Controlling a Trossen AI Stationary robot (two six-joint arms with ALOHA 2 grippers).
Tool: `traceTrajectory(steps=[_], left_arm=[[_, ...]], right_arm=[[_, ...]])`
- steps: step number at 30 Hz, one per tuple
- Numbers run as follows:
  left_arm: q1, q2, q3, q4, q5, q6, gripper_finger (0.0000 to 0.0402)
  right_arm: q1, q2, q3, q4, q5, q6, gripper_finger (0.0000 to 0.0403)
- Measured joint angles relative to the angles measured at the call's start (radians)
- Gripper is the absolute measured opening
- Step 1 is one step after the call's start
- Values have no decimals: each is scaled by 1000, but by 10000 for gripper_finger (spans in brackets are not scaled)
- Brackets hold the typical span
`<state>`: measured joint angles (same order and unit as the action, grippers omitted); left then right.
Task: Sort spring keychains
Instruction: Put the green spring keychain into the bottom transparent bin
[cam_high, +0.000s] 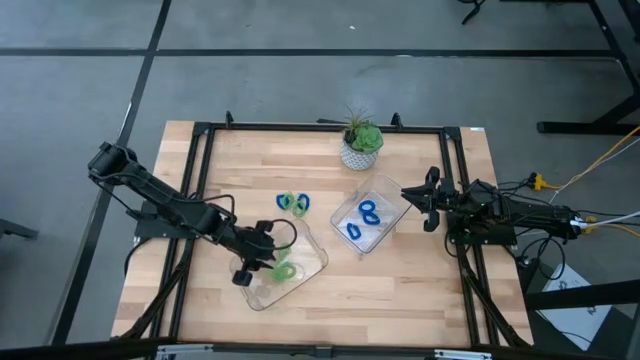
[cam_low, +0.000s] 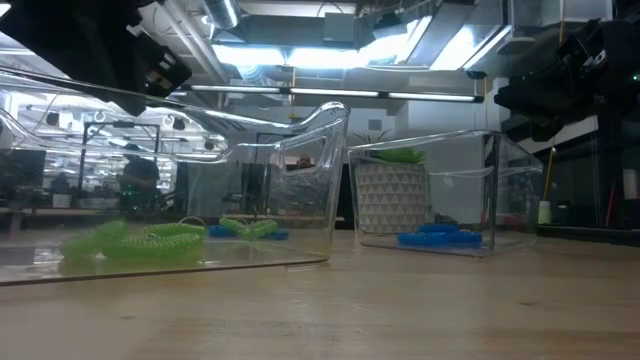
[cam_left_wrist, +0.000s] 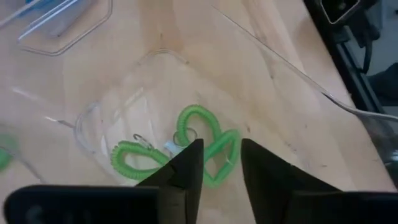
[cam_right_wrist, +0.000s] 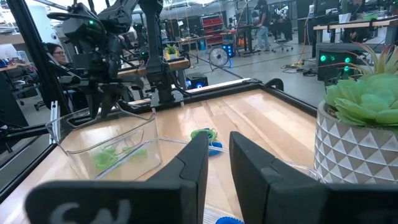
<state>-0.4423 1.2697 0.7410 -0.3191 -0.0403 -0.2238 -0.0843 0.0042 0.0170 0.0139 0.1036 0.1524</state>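
Two green spring keychains (cam_left_wrist: 199, 134) lie on the floor of the left clear tray (cam_high: 312, 262). My left gripper (cam_left_wrist: 222, 155) is open, slanting down into that tray right over them (cam_high: 283, 270). Its fingertips stand on either side of one green loop. Two blue keychains (cam_high: 362, 220) lie in the right clear tray (cam_high: 390, 190). A green and a blue keychain (cam_high: 292, 203) lie together on the bare table behind the left tray. My right gripper (cam_high: 418, 200) waits at the table's right side, level, slightly open with nothing between its fingers (cam_right_wrist: 219, 143). My left gripper comes from above, slanting down, with a loop of the green keychain (cam_left_wrist: 217, 149) showing in the gap between its fingertips. Whether a fingertip touches the coil, I cannot tell. The keychain lies flat on the tray's floor.
A potted green plant (cam_high: 361, 143) in a white patterned pot stands at the far edge, behind the right tray. A black frame (cam_high: 200, 150) runs around the tabletop. Bare wood lies along the near edge.
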Motion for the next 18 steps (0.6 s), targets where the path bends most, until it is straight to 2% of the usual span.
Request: traceTrajectory(steps=[7,18], left_arm=[[12,-1,72,-69,5,-1,135],[124,-58,219,-87,3,99,128]], right_arm=[[0,0,0,0,0,0,67],[0,0,0,0,0,0,67]])
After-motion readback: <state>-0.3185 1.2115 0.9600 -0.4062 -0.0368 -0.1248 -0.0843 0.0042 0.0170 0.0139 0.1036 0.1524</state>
